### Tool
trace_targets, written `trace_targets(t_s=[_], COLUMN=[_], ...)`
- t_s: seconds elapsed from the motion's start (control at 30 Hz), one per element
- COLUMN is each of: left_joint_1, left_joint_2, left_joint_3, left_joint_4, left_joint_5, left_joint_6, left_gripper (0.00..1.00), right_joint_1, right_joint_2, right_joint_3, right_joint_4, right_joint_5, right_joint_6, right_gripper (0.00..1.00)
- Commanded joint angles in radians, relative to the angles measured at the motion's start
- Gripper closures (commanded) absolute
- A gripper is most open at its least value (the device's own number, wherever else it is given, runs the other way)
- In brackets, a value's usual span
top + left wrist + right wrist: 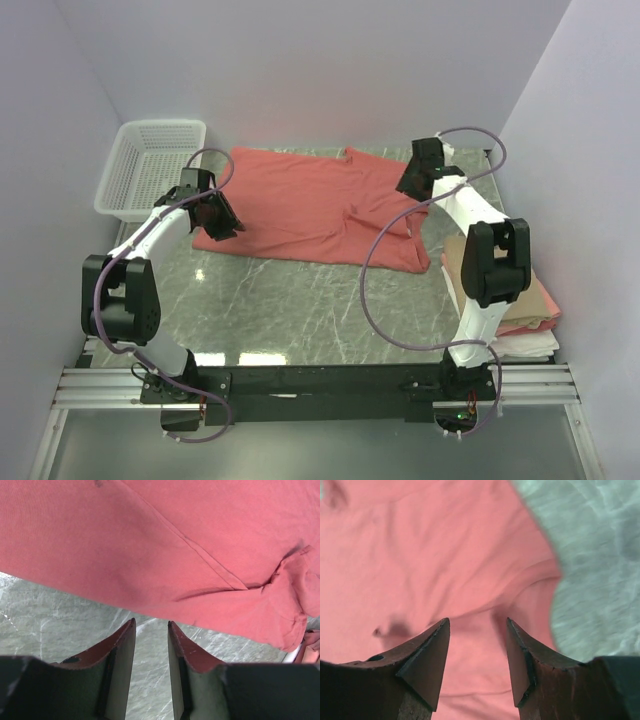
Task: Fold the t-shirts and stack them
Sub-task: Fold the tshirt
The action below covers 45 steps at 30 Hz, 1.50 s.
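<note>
Top view: a grey marbled desk [290, 300] fills the floor of a white-walled cell. A large salmon-red shirt [310, 205] lies spread across its far middle, flat on the left and rumpled toward its right side. A white mesh basket [150, 170] sits in the far left corner, just beside the shirt. The left pincer [225, 225] hangs at the shirt's near left corner. The right pincer [408, 185] hangs over the shirt's far right part. At the desk's right edge, beside the right arm, lies a stack of folded shirts: tan shirt [535, 295] on top, pink shirt [525, 325] under it, white shirt [530, 345] at the bottom.

Left wrist view: the left pincer's two fingers stand apart, nothing between them. They are above bare desk, just short of the red shirt's hem, which runs across the upper picture.

Right wrist view: the right pincer's fingers stand wide apart, gripping nothing. Red cloth lies under them, with bare desk at the upper right.
</note>
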Motion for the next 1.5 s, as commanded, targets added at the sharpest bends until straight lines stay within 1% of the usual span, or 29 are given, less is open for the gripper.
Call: trace_targets(t_s=[0.0,0.13,0.33,0.47,0.57,0.6,0.63,0.7,0.73,0.77,1.0,1.23,1.37,1.43,1.47], left_joint_1=[-0.003,-0.003,-0.003,-0.003,-0.003,-0.003,-0.003,-0.003,-0.003,-0.003,-0.003,-0.003,-0.003,-0.003,-0.003], left_joint_2=[0.017,0.024,0.021,0.021,0.020,0.020,0.020,0.020,0.021,0.021,0.020,0.027,0.032,0.034,0.032], left_joint_3=[0.006,0.006,0.004,0.004,0.003,0.001,0.001,0.000,0.000,-0.002,-0.005,-0.005,-0.002,-0.003,-0.002], left_joint_4=[0.033,0.034,0.032,0.032,0.034,0.034,0.035,0.038,0.041,0.043,0.041,0.044,0.044,0.046,0.044], left_joint_5=[0.014,0.025,0.019,0.020,0.019,0.019,0.019,0.027,0.028,0.030,0.028,0.027,0.030,0.027,0.027], left_joint_6=[-0.004,0.001,0.006,0.007,0.007,0.007,0.007,0.006,0.004,0.004,0.006,0.004,0.003,0.003,0.003], left_gripper=[0.63,0.63,0.63,0.64,0.64,0.63,0.63,0.64,0.64,0.64,0.64,0.64,0.65,0.65,0.65], right_joint_1=[-0.047,-0.086,-0.136,-0.156,-0.173,-0.176,-0.178,-0.178,-0.178,-0.176,-0.166,-0.156,-0.150,-0.144,-0.143], right_joint_2=[-0.001,0.042,0.085,0.105,0.103,0.099,0.096,0.085,0.080,0.067,-0.012,-0.116,-0.119,-0.121,-0.099], right_joint_3=[-0.057,-0.067,-0.107,-0.138,-0.167,-0.172,-0.176,-0.187,-0.199,-0.205,-0.271,-0.382,-0.376,-0.377,-0.362], right_joint_4=[0.038,0.052,0.127,0.182,0.234,0.247,0.260,0.305,0.334,0.351,0.441,0.564,0.581,0.589,0.548], right_joint_5=[-0.119,-0.202,-0.395,-0.478,-0.525,-0.539,-0.559,-0.578,-0.596,-0.601,-0.536,-0.477,-0.463,-0.426,-0.417], right_joint_6=[0.040,0.053,0.113,0.145,0.165,0.169,0.169,0.161,0.156,0.153,0.080,0.032,-0.006,-0.025,-0.028], right_gripper=[0.44,0.44,0.41,0.42,0.58,0.66,0.77,0.81,0.86,0.87,0.88,0.89,0.89,0.85,0.82])
